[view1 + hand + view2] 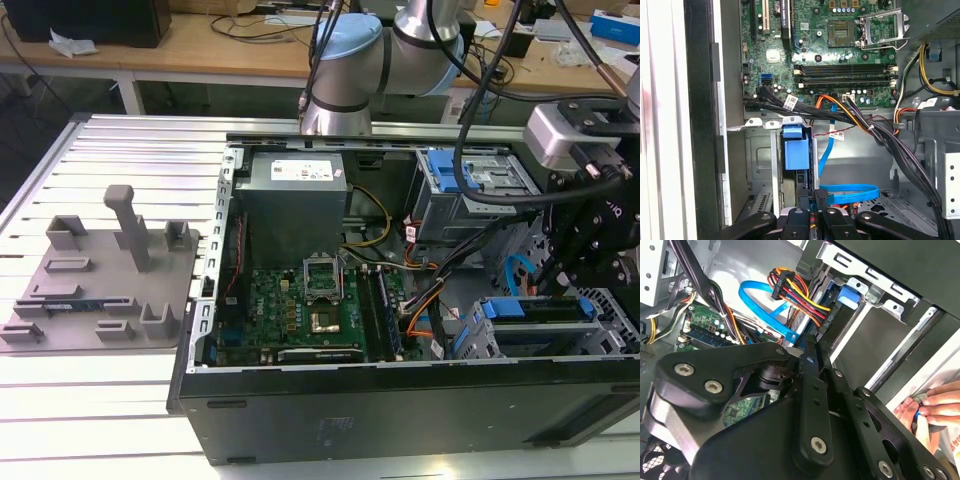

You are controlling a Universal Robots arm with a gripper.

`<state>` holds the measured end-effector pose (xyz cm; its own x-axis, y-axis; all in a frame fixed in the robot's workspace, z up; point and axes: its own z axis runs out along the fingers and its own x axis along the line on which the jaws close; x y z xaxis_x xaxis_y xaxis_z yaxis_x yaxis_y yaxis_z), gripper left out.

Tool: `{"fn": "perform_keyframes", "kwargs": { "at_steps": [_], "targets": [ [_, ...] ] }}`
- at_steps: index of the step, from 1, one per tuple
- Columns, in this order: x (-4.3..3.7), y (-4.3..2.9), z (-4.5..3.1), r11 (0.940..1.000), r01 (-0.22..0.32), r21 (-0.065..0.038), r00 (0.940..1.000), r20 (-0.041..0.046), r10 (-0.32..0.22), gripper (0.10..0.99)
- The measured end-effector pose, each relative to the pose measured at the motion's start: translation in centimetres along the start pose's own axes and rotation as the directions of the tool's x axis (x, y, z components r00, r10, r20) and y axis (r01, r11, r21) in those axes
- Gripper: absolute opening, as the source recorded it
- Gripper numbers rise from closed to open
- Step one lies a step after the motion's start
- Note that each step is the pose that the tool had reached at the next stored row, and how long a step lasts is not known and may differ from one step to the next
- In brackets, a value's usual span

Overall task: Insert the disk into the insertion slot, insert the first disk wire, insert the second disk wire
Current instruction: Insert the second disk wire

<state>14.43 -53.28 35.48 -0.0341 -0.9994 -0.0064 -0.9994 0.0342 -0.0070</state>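
Black linkage of the tool point(807, 360) crowds the second wrist view, and its fingers look pressed together around a connector at the back of the disk, though exactly what they pinch I cannot tell, since the tips are buried among cables. The disk point(530, 310) sits in its blue frame, already lying in the slot point(545, 335) low in the grey cage at the exterior view's right end of the case point(400, 400), so the first step looks done. In the first wrist view the blue frame point(795, 152) shows end-on inside the cage, with the tool point(812, 210) pressed right up beneath it, lined up with the disk's rear edge, a sensible pose for pushing a plug straight in. A flat blue wire point(765, 305) loops down toward the tool tip, and a bundle of red, yellow and black wires point(800, 295) ends in a plug just beside the disk, so a wire step seems under way. The motherboard point(310, 300) lies well clear toward the middle of the case. A person's hand point(935, 405) rests outside the case wall. On the table point(100, 420) a grey fixture point(100, 280) stands well apart, untouched.
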Motion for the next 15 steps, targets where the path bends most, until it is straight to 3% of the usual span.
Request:
{"fn": "perform_keyframes", "kwargs": {
  "at_steps": [3, 15],
  "targets": [
    [0.15, -0.01, 0.13, 1.0000, -0.003, 0.000, 1.0000, 0.0038, 0.003, 0.161],
    [0.19, -0.01, 0.17, 0.9999, -0.012, 0.002, 0.9999, 0.0039, 0.012, 0.161]
  ]
}}
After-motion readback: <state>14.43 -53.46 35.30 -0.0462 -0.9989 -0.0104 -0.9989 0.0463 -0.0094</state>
